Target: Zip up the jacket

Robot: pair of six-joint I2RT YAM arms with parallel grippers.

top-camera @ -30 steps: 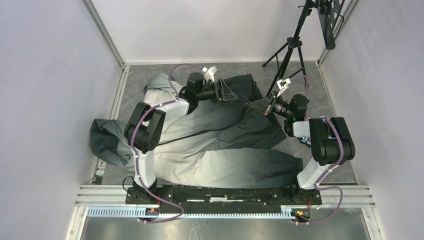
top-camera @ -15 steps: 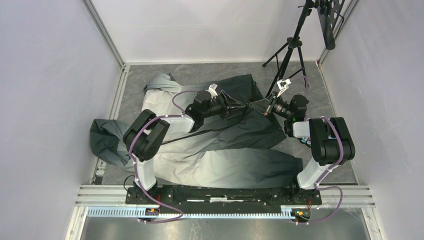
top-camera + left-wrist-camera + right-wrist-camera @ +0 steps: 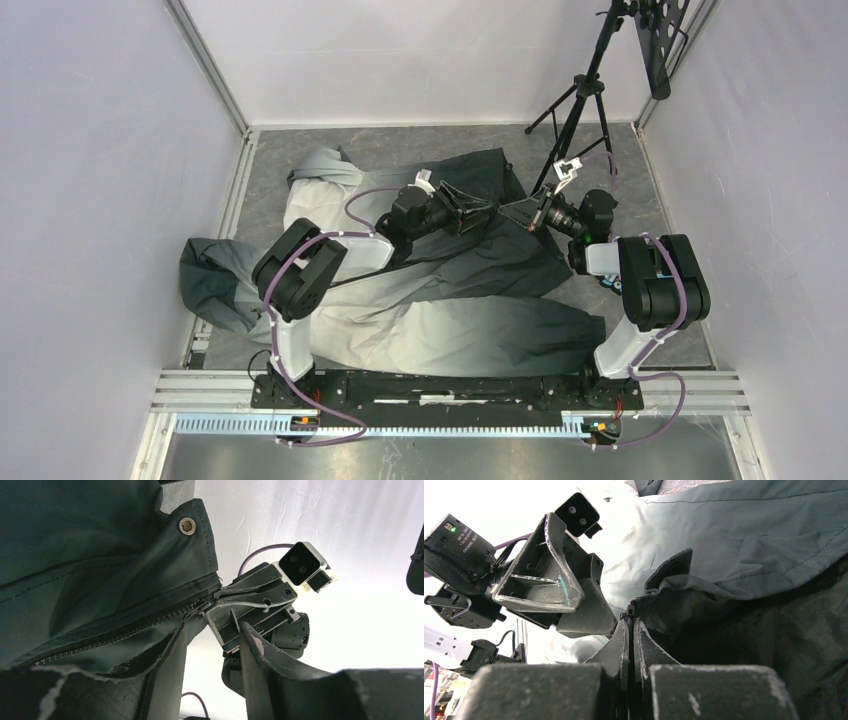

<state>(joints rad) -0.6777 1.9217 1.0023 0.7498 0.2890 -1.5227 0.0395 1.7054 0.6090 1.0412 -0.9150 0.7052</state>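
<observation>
The jacket point(image 3: 420, 310) lies spread across the grey table point(image 3: 400, 145). Its pale grey part is on the left and near side, shading to dark charcoal at the far right. One sleeve point(image 3: 215, 285) is bunched at the table's left edge.

The left arm reaches over the cloth to the dark end. There the left gripper point(image 3: 480, 212) has its jaws apart, with bright background showing through the gap between them. The cloth beside the zipper point(image 3: 125, 632) touches the inner side of one finger, and a metal snap point(image 3: 187, 526) sits on the flap above.

Facing it, nearly tip to tip, is the right gripper point(image 3: 508, 211). Its jaws are pressed together, pinching the jacket's dark edge at the end of the zipper and holding that corner up off the table.

Behind the right arm, at the far right corner, stands a black tripod point(image 3: 580, 100).
</observation>
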